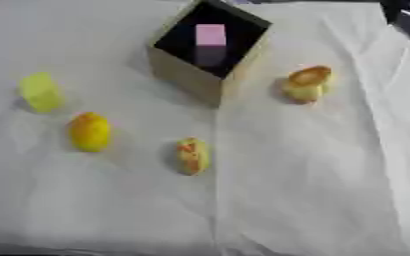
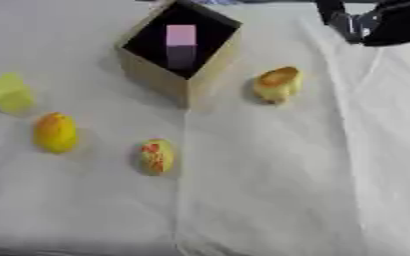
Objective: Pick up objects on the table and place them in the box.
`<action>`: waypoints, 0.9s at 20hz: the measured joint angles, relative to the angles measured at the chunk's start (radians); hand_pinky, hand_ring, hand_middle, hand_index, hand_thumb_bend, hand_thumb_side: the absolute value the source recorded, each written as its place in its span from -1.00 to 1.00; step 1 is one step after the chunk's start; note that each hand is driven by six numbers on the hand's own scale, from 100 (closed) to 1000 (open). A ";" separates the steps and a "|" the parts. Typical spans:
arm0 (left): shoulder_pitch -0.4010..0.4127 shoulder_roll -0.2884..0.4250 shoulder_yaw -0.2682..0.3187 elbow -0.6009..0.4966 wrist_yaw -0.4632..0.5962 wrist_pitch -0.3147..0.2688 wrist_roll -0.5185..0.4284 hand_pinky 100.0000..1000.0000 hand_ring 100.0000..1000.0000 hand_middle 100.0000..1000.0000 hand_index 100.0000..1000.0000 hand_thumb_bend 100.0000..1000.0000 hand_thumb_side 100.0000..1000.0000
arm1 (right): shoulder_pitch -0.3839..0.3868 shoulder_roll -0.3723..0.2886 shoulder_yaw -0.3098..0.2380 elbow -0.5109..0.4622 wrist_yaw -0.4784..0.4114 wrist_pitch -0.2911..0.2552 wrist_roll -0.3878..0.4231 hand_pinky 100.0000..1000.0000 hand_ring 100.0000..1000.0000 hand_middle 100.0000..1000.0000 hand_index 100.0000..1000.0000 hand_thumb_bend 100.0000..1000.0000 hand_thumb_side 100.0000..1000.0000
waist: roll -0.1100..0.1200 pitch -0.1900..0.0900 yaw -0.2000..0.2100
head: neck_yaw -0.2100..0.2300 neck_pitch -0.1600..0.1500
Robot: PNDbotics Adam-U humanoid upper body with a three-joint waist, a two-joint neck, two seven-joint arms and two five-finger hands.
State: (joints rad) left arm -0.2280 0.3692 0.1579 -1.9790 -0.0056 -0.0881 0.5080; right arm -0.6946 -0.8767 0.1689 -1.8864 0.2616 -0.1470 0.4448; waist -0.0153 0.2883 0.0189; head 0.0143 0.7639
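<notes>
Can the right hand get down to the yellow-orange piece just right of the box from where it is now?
Probably yes. The right hand is at the upper right, the yellow-orange piece lies apart from the box on bare cloth, and nothing stands between them. I cannot tell how the hand's fingers are set.

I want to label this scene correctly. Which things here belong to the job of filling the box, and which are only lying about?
Belong to the job:
- box
- pink block, already inside the box
- pale yellow piece
- yellow-orange piece
- yellow piece with red marks
- yellow piece with orange top
- right hand, at the upper right corner

Just lying about:
- white cloth
</notes>
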 measured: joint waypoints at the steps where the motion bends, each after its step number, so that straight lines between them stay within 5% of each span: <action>1: 0.000 0.000 0.000 0.000 0.001 0.000 0.000 0.43 0.29 0.24 0.63 -0.58 0.15 | 0.000 -0.001 0.004 0.000 0.001 -0.003 0.005 0.75 0.76 0.43 0.65 -1.00 -0.43 | 0.001 0.001 0.000 | 0.000 -0.001; 11: 0.000 0.000 0.000 0.000 0.005 0.000 0.000 0.43 0.29 0.23 0.63 -0.58 0.15 | -0.001 -0.016 0.044 0.028 0.009 -0.022 0.059 0.77 0.82 0.52 0.72 -1.00 -0.41 | 0.001 0.003 0.007 | -0.007 -0.009; 18: -0.001 0.001 0.000 0.001 0.007 0.000 -0.001 0.43 0.29 0.23 0.63 -0.59 0.16 | -0.055 -0.049 0.137 0.115 0.052 -0.060 0.141 0.76 0.82 0.53 0.73 -1.00 -0.46 | 0.000 0.005 0.019 | -0.012 -0.010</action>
State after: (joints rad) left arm -0.2293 0.3702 0.1576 -1.9784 0.0012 -0.0877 0.5067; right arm -0.7494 -0.9258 0.3059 -1.7710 0.3136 -0.2070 0.5859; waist -0.0152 0.2933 0.0375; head 0.0023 0.7543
